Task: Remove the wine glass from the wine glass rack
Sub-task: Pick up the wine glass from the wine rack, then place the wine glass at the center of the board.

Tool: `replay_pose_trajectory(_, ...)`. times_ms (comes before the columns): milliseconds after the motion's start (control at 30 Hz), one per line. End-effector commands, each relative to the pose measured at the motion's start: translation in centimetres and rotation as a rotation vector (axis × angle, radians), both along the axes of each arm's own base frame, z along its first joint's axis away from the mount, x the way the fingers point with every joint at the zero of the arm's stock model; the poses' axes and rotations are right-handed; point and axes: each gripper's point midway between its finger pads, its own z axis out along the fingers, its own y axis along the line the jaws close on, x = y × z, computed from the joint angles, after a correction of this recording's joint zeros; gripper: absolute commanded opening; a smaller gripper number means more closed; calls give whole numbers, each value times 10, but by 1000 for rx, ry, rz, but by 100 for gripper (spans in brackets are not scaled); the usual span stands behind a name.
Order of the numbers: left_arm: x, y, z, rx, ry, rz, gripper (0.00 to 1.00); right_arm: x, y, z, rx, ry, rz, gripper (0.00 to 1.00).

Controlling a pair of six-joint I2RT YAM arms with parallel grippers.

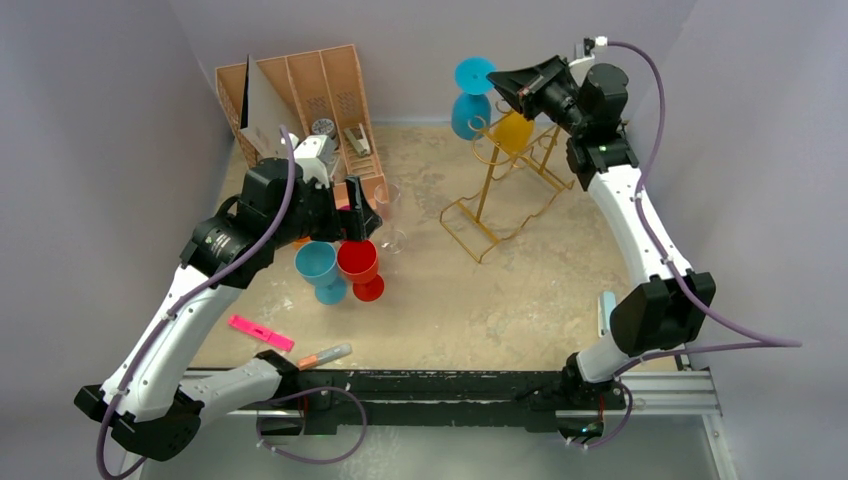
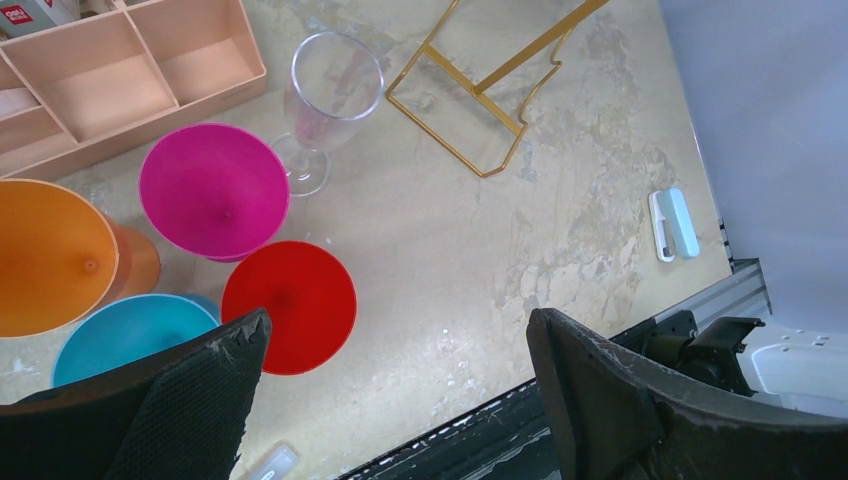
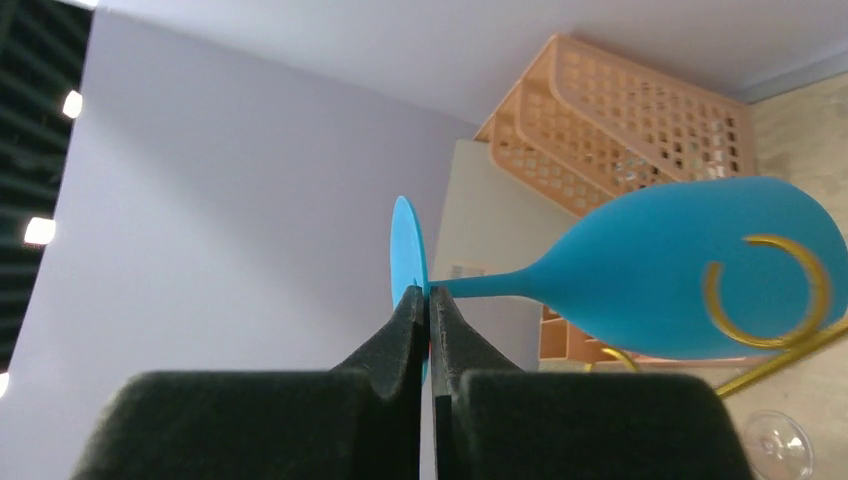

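right claw (image 3: 428, 300) clamped on stem of blue glass (image 3: 680, 265), just by its foot. glass is upside down at top of rack (image 1: 485, 200), bowl across a gold loop; touching or not, can't tell. yellow glass (image 1: 512, 131) hangs on rack. left claw (image 2: 397, 330) wide, empty, above red glass (image 2: 288, 305), pink glass (image 2: 213, 190) and orange glass (image 2: 50, 255) upright on tabletop (image 2: 560, 220).

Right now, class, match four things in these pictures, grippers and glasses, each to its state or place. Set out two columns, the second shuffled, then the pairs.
1. right gripper
2. left gripper
3. yellow wine glass
4. clear wine glass

A. standing on the table
B. hanging on the wine glass rack
C. open, holding nothing
D. shut on the blue wine glass

Pairs: 1-D, 2-C, 3-B, 4-A
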Motion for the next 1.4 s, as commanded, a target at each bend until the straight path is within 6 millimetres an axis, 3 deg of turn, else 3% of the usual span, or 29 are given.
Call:
replay_pose_trajectory(0, 2, 1, 13, -28, -42, 4, 98, -27, 17, 60, 33, -233, 161, 0)
replay_pose_trajectory(267, 0, 1, 24, -60, -81, 6, 98, -56, 47, 79, 45, -367, 424, 0)
replay_pose_trajectory(533, -6, -4, 50, -143, -172, -27, 98, -100, 75, 73, -55, -470, 604, 0)
replay_pose_trajectory(900, -27, -19, 97, -295, -351, -167, 96, -163, 92, 44, -248, -661, 736, 0)
replay_pose_trajectory(1133, -45, -37, 120, -388, -415, -309, 92, -217, 99, 35, -267, -765, 885, 0)
replay_pose_trajectory(1367, -51, -59, 115, -417, -369, -453, 84, -248, 102, -1, -355, -730, 948, 0)
